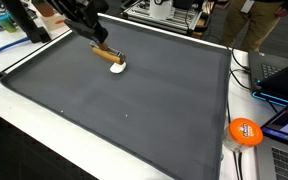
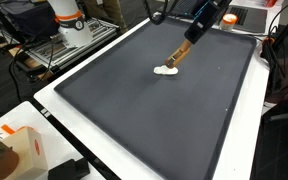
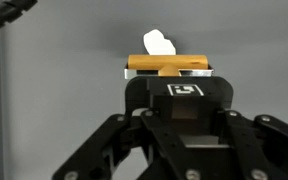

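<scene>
Jaws clamped on the wooden-handled tool, gripper tilted above the dark mat, tool slanting down toward a white lump on the mat near its middle, and the orange round object sits well apart, off the mat.

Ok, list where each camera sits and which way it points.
Exterior view: above a table corner, looking down across the dark mat; the gripper shows at top, holding a wooden-handled tool.
Exterior view: high off another edge, looking along the mat toward the gripper at top.
Wrist view: on the wrist, looking past the gripper at the tool.
Shared: both exterior views show the white lump on the mat.
</scene>
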You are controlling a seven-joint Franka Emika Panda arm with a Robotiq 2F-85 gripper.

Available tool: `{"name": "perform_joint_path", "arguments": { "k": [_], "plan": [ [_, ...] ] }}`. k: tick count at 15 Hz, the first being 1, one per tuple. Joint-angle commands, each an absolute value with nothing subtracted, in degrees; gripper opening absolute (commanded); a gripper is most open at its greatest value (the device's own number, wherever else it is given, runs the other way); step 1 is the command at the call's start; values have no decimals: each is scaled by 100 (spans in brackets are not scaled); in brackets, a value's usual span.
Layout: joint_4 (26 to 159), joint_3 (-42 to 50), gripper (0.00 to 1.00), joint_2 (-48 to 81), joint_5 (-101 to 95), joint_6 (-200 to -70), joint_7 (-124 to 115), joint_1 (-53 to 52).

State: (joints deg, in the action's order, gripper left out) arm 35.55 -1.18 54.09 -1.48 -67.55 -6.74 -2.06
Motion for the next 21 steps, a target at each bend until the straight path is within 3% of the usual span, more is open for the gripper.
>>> {"name": "perform_joint_path", "arguments": {
  "k": [1,7,21],
  "plan": [
    [3764,-148,22,5127,-79,-6214,-791,-238],
    [3738,-211,22,5115,77,-5595,-829,-227],
    [3741,-178,22,5015,-36,-6909,-727,-330]
  ]
}}
